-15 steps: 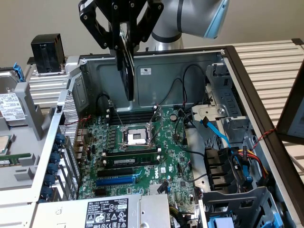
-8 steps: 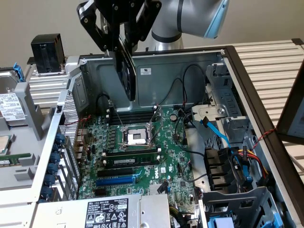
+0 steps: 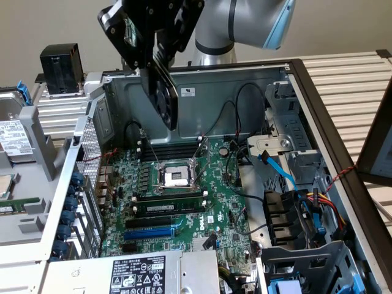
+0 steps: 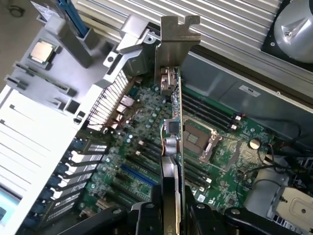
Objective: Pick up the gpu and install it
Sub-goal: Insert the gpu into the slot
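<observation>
Above the open case (image 3: 245,79): the gpu (image 3: 164,92) is held in the air, clear of the motherboard (image 3: 184,196), at about 11 o'clock in the exterior view.
Gripper: the gripper (image 3: 153,52) is closed on the gpu from above. In the wrist view the gripper (image 4: 172,215) is seen with its fingers (image 4: 144,215) set against both faces of the card.
Gpu attitude: the card is hung on edge, close to upright. Its black fan face is seen obliquely in the exterior view, and edge-on in the wrist view (image 4: 171,137).
Bracket: the silver end bracket (image 4: 175,44) is found at the end of the card farthest from the gripper.
Motherboard: it is laid flat in the floor of the case.
Processor socket: the processor socket (image 3: 174,176) is placed at 6 o'clock of the gpu in the exterior view, well below it.
Memory sticks: the black memory sticks (image 3: 168,205) are seated just at 6 o'clock of the socket.
Blue slot: the blue slot (image 3: 150,231) is seen at 7 o'clock of the socket, beyond the sticks.
Surroundings: a hard drive (image 3: 15,141) is laid outside the case at 9 o'clock, and the slatted worktop (image 3: 349,86) is seen at 2 o'clock.
</observation>
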### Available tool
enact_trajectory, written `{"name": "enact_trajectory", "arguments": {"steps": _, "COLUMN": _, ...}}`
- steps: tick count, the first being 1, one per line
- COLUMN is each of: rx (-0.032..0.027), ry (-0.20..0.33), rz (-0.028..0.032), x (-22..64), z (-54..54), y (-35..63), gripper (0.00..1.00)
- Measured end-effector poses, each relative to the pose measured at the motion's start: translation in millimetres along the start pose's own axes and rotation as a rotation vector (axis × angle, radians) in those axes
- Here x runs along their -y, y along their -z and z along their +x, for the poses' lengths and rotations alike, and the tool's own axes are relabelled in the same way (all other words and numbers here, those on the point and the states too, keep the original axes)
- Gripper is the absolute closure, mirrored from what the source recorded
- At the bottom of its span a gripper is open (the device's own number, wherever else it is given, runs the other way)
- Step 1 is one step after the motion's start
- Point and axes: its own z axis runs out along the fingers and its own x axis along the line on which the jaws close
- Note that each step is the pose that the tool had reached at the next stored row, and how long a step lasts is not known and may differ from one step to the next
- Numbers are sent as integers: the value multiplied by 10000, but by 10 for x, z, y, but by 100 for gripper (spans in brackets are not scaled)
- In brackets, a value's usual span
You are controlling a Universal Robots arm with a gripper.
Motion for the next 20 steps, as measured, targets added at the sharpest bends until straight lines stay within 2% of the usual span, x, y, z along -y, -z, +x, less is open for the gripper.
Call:
{"name": "enact_trajectory", "arguments": {"steps": 16, "rx": -518, "ry": 2878, "rz": 105, "x": 1, "z": 0, "y": -2, "gripper": 73}}
{"name": "enact_trajectory", "arguments": {"steps": 20, "rx": -594, "ry": 3588, "rz": 168, "x": 0, "z": 0, "y": -2, "gripper": 73}}
